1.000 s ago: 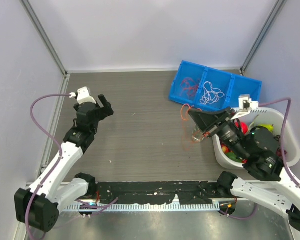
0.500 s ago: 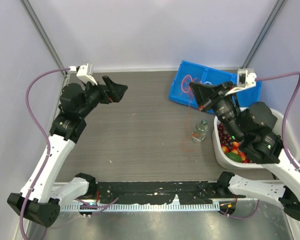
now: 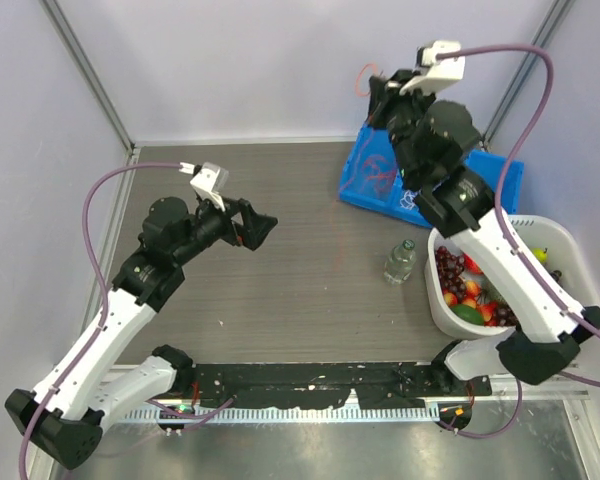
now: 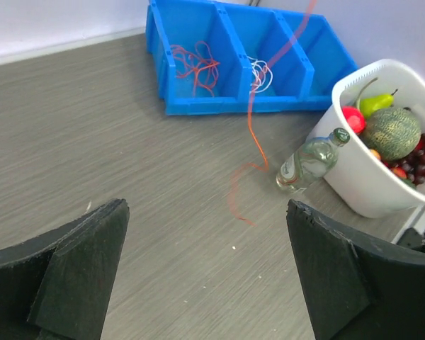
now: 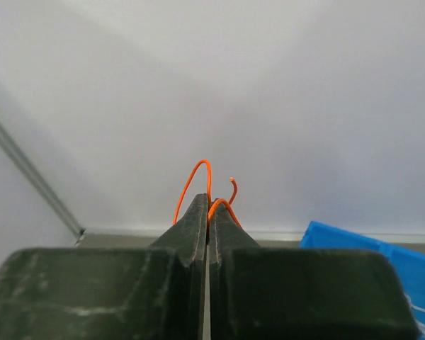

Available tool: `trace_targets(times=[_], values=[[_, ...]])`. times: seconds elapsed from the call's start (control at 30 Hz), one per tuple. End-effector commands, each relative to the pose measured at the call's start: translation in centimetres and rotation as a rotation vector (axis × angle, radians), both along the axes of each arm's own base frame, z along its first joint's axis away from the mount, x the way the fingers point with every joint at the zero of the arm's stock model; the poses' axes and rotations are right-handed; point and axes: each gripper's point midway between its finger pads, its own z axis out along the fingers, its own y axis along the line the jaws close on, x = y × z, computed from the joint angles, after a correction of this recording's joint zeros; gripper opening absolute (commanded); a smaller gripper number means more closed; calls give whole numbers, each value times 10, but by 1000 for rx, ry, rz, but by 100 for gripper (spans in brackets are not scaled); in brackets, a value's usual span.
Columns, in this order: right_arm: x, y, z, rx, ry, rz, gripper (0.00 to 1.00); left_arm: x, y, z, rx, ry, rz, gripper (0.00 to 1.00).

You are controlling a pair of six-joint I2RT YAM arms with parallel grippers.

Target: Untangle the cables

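A clear bottle (image 4: 312, 160) sits beside a white fruit basket (image 4: 360, 185), near a blue bin (image 4: 198, 107).

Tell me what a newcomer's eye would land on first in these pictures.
The right gripper, high above the blue bin, has its jaws shut on a red-orange cable that hangs in a long strand down to the table beside a clear bottle. The left gripper hovers over the table's left-middle with jaws wide open, holding nothing. The bin holds a red clump and a white clump in separate compartments.
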Motion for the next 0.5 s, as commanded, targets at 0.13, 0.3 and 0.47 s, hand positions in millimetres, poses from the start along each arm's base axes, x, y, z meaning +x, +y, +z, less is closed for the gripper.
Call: trace_targets(times=[0.13, 0.3, 0.47], values=[[36, -34, 72, 97, -163, -37, 1, 2, 18, 9, 78, -189, 88, 96], [72, -45, 82, 99, -246, -81, 1, 1, 26, 5, 141, -209, 127, 95], [128, -62, 56, 67, -205, -168, 1, -1, 31, 8, 142, -239, 142, 95]])
